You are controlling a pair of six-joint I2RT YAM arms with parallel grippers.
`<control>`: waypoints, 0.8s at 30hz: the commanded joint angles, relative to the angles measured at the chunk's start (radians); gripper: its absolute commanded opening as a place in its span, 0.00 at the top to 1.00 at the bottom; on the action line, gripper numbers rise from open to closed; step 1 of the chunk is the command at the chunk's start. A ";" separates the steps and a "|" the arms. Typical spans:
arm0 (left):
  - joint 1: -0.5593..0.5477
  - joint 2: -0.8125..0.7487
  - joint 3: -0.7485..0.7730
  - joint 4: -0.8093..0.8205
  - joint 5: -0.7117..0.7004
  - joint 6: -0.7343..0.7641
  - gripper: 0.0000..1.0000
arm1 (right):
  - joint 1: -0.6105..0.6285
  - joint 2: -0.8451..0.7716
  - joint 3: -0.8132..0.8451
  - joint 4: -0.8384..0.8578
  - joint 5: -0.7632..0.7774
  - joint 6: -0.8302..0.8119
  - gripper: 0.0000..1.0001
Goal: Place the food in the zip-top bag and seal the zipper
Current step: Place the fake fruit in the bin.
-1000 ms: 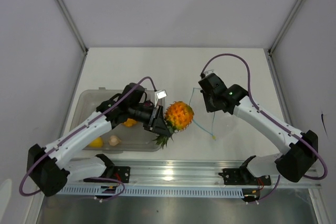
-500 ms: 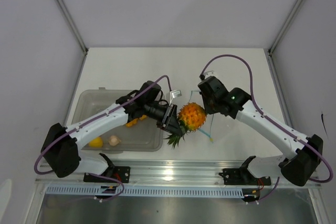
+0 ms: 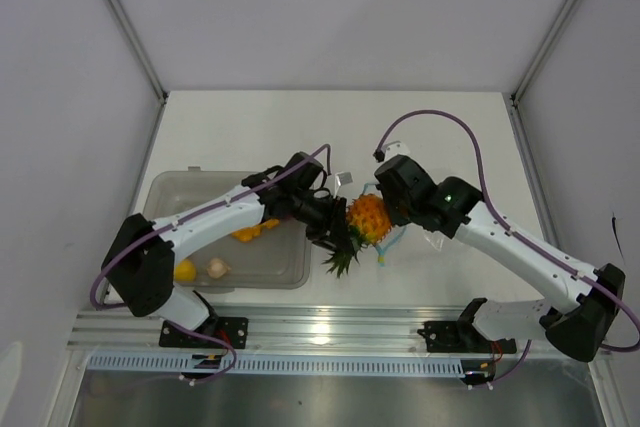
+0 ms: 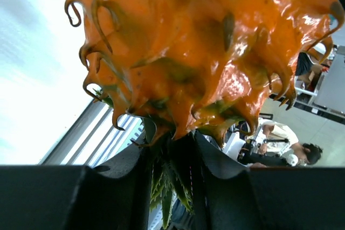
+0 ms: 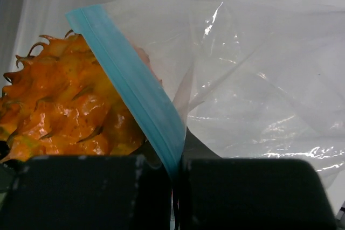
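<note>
Top view is lit brightly & evenly; only soft shadows are cast on white tabletop (image 3: 250,127). Glare is seen on spiky orange glossy toy fruit (image 4: 215,52) & clear crinkly plastic bag (image 5: 259,79); L-wrist bkgd is blown out at left.

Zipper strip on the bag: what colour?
The zipper strip is light blue; the right wrist view shows it best.
</note>
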 commanded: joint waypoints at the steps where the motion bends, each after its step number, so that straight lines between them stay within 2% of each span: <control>1: -0.007 0.001 0.055 -0.035 -0.052 -0.005 0.80 | 0.048 -0.025 0.020 0.009 0.051 -0.045 1.00; 6: -0.010 0.020 0.061 -0.039 -0.054 -0.010 0.81 | 0.114 -0.025 0.030 0.024 0.075 -0.088 1.00; 8: -0.034 0.050 0.145 -0.128 -0.106 0.062 0.81 | 0.114 -0.019 0.038 0.017 0.105 -0.102 1.00; 11: -0.068 0.075 0.193 -0.223 -0.177 0.159 0.81 | 0.114 -0.015 0.061 0.023 0.101 -0.106 1.00; 15: -0.077 0.047 0.158 -0.144 -0.076 0.141 0.81 | 0.112 -0.010 0.095 0.073 -0.011 -0.103 1.00; 16: -0.081 0.043 0.150 -0.103 0.004 0.142 0.81 | 0.112 -0.004 0.099 0.080 -0.052 -0.094 1.00; 19: -0.081 0.027 0.118 -0.035 0.111 0.142 0.80 | 0.103 0.024 0.095 0.096 -0.120 -0.080 1.00; 24: -0.070 0.006 0.077 -0.055 0.027 0.128 0.80 | 0.088 0.016 0.040 0.133 -0.269 -0.062 1.00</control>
